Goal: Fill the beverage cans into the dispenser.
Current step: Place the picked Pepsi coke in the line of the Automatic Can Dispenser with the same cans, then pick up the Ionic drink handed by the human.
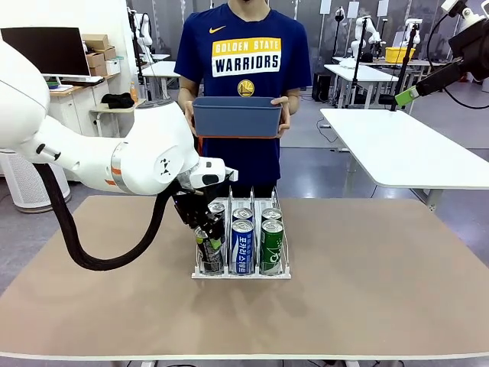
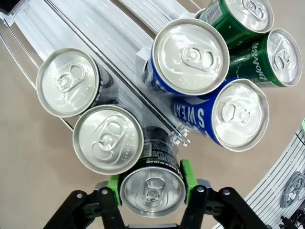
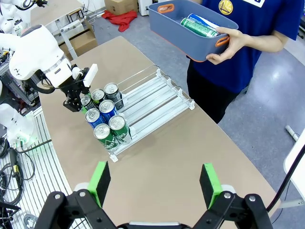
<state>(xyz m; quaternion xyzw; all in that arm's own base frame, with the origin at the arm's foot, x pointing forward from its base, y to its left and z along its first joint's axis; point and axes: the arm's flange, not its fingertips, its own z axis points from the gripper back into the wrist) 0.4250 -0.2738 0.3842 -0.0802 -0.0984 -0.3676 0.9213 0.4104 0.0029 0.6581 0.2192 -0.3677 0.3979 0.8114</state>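
My left tool (image 2: 150, 181) straddles a black can (image 2: 153, 194) in an outer lane of the dispenser (image 2: 109, 43); whether it clamps, I cannot tell. My right tool (image 3: 155, 180) gapes wide, empty.

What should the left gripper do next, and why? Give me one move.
Probably open wide and rise straight up: the black can between the left gripper's pads leans to the left at the front of the dispenser's left lane, close beside another black can, which a sideways retreat might knock.

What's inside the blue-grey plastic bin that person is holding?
In the blue-grey plastic bin, a green can and a blue-and-white can lie at one end. Its near wall hides part of the floor.
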